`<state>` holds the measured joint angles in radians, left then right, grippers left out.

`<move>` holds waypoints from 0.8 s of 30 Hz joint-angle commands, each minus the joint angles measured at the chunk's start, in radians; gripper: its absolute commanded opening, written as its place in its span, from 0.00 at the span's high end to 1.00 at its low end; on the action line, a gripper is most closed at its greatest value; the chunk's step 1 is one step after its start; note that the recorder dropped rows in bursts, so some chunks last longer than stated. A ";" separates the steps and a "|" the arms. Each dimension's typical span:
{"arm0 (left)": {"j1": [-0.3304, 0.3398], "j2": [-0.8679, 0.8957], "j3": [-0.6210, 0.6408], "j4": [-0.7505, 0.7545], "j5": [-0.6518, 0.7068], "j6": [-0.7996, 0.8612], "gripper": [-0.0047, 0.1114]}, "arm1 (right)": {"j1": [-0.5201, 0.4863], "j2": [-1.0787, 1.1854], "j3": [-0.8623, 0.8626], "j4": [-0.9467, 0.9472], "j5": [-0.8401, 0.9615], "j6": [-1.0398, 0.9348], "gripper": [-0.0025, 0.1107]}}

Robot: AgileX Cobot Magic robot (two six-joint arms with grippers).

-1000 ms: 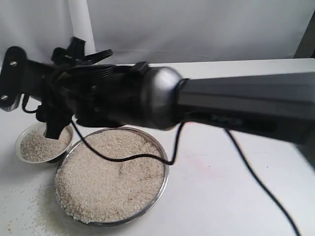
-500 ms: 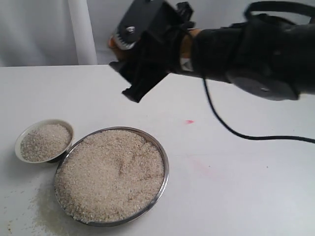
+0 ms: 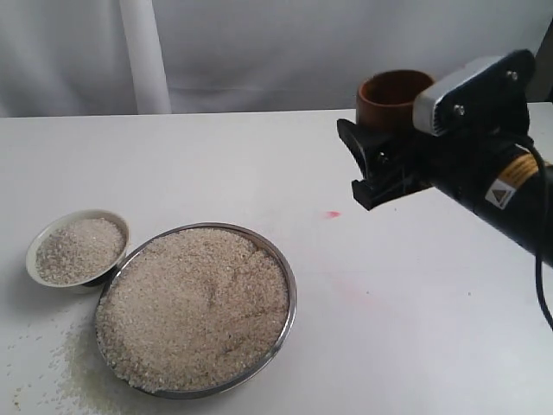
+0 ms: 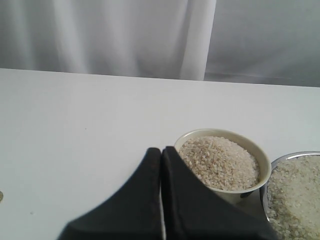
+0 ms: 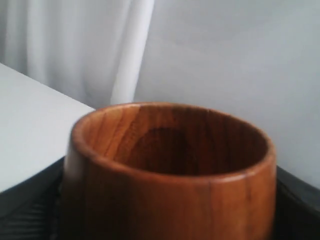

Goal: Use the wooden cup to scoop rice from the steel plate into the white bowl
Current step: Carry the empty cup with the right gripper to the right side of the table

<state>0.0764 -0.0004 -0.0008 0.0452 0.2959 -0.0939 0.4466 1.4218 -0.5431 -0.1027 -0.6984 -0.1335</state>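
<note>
The wooden cup (image 3: 395, 97) is found in the upper right of the exterior frame, upright, with its mouth turned up. It is clamped between the widely spread fingers of the right gripper (image 3: 378, 147), one black finger on each side of its body. In the right wrist view its bare dark interior (image 5: 170, 145) is seen. Its base is hidden by the gripper, but it is held clear of the table. The right arm is stretched in from the right edge of the frame, roughly level, well apart from the vessels.

The left gripper (image 4: 161, 155) is seen only in its own wrist view; its two fingers are pressed together with nothing between them, above the table and well short of the white bowl (image 4: 235, 195).

The rice (image 3: 194, 303) is heaped in the steel plate (image 3: 292, 298) at the lower left of the frame, and a smaller portion fills the white bowl (image 3: 31, 257), which touches the plate's rim on its upper left.

The table (image 3: 415, 328) is white, with a small pink mark (image 3: 332, 213) near the middle and loose grains (image 3: 52, 372) scattered at the lower left. A white curtain (image 3: 259, 52) hangs behind it.

One cup, one bowl and one plate are counted, and two grippers.
</note>
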 commanded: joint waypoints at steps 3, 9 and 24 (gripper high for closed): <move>-0.006 0.000 0.001 -0.001 -0.011 -0.002 0.96 | -0.008 0.012 0.108 0.195 -0.143 -0.039 0.98; -0.006 0.000 0.001 -0.001 -0.011 -0.002 0.96 | -0.008 0.092 0.151 0.300 -0.238 -0.042 0.98; -0.006 0.000 0.001 -0.001 -0.011 -0.002 0.96 | -0.008 0.424 0.151 0.327 -0.442 -0.042 0.98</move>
<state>0.0764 -0.0004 -0.0008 0.0452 0.2959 -0.0939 0.4421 1.8096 -0.3941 0.2092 -1.0827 -0.1646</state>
